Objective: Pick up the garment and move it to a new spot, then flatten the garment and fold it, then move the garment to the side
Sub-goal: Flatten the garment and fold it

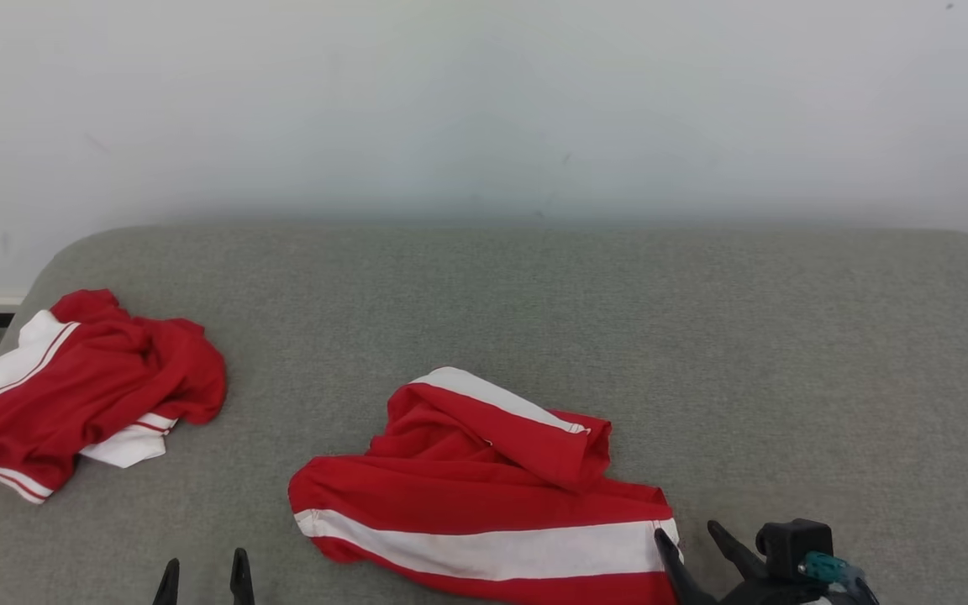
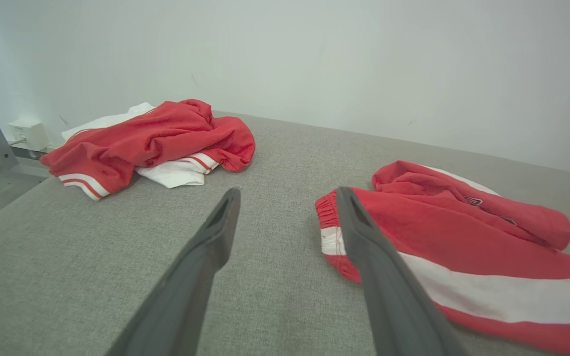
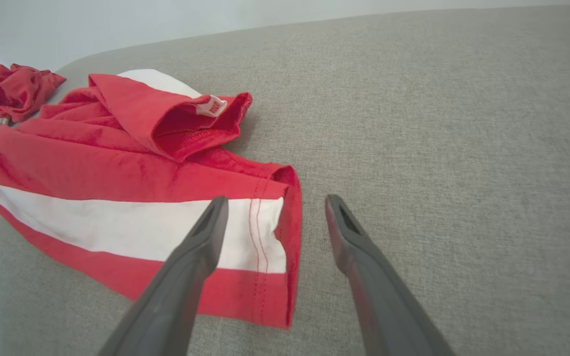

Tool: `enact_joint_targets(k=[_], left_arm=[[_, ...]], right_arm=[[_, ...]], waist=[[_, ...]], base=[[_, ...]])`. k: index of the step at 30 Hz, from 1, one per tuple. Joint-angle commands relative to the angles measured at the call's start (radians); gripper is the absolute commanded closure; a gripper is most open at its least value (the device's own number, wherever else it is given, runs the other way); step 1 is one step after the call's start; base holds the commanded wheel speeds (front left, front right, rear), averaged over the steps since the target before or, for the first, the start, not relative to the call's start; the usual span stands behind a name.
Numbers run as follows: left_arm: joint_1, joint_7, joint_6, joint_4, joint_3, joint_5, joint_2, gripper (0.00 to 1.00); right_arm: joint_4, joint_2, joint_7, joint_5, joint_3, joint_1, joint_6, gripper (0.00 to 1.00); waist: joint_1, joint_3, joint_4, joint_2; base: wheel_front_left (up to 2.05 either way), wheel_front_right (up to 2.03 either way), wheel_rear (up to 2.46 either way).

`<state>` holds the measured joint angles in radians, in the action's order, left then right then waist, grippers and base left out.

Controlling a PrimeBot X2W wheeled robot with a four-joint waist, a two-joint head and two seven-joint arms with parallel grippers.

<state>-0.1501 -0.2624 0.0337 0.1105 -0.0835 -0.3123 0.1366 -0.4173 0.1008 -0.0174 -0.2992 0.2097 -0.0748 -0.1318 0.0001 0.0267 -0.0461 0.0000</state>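
The right gripper (image 1: 689, 538) is spread wide and holds nothing. One finger is over the hem end of the red garment (image 1: 484, 496) with a white stripe, the other over the bare grey surface (image 1: 786, 353). Whether it touches the cloth, I cannot tell. The left gripper (image 1: 203, 578), also spread and empty, is near the waistband end. The head view cuts off the garment's lower edge. There are two garments; the second garment (image 1: 89, 386) lies crumpled well apart, on the left.

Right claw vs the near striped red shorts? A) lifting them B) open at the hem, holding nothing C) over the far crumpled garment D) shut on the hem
B: the right claw is spread, one finger over the striped red shorts at the hem, one over bare grey fabric surface.
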Motion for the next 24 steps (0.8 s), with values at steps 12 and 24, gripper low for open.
enact_joint_targets(k=[12,24], left_arm=[[-0.008,-0.003,-0.070,0.032,0.060,0.060,-0.044,0.00],[0.007,-0.003,-0.103,0.040,0.091,0.089,-0.063,0.00]], right_arm=[[-0.100,-0.008,-0.089,-0.036,0.007,-0.074,0.002,0.00],[-0.137,-0.017,-0.095,-0.057,0.019,-0.120,0.002,0.62]], waist=[[-0.0001,-0.022,-0.046,0.0000],[-0.0001,-0.039,-0.052,0.0000]], base=[[0.00,0.00,0.00],[0.00,0.00,0.00]])
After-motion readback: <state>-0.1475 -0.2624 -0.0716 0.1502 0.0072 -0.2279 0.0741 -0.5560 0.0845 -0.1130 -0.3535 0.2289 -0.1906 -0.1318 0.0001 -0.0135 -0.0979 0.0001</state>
